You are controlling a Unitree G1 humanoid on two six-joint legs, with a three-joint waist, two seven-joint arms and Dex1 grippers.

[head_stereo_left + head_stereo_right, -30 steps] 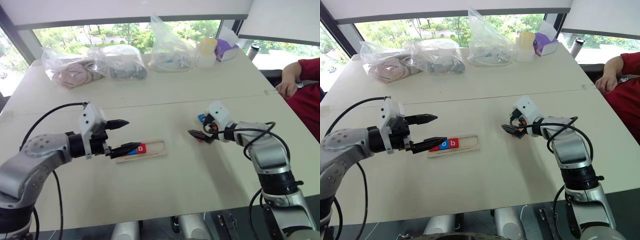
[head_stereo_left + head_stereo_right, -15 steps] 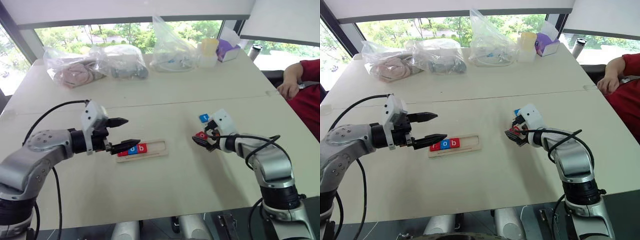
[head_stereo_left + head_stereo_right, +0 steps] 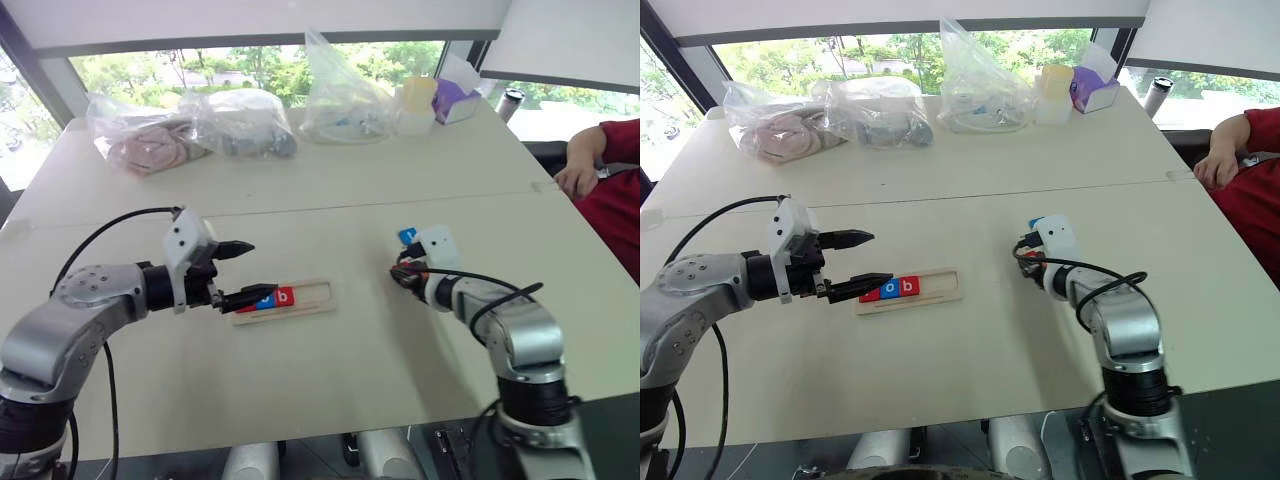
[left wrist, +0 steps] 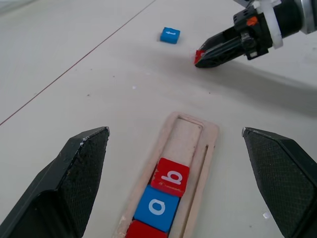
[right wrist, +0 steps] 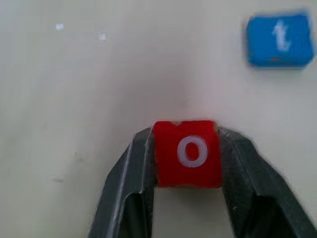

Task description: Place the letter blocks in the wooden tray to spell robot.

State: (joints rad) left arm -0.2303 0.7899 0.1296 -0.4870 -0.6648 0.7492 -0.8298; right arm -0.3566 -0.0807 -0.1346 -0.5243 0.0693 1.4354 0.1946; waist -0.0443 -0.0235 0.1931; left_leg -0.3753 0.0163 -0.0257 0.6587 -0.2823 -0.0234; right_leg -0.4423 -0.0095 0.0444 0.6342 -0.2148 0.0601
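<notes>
Right tool (image 5: 187, 156) is clamped on the red "o" block (image 5: 187, 153), 1 finger pressed to each side of the tile, letter facing up, low over the counter (image 3: 330, 390). You can see the same grip from the left wrist view, where the red tile shows at the tips of the closed black fingers. In the head view that tool sits at about 3 o'clock from the wooden tray (image 3: 312, 299), well apart from it.

Your left tool (image 3: 248, 271) has its fingers spread wide apart and holds nothing. It hovers at the tray's 9 o'clock end, the lower finger reaching over the first tile there.

You have 3 letter blocks seated in the tray, packed toward its 9 o'clock end: a red tile mostly hidden under the left finger, then the blue "a" block (image 4: 157, 208), then the red "b" block (image 4: 171, 177). That "b" tile sits slightly skewed, touching the blue one. The tray's remaining slots toward 3 o'clock are bare wood.

You will find the blue "t" block (image 5: 280, 38) lying flat on the counter, letter up, near the right tool at roughly its 12 o'clock in the head view, apart from the fingers.
</notes>
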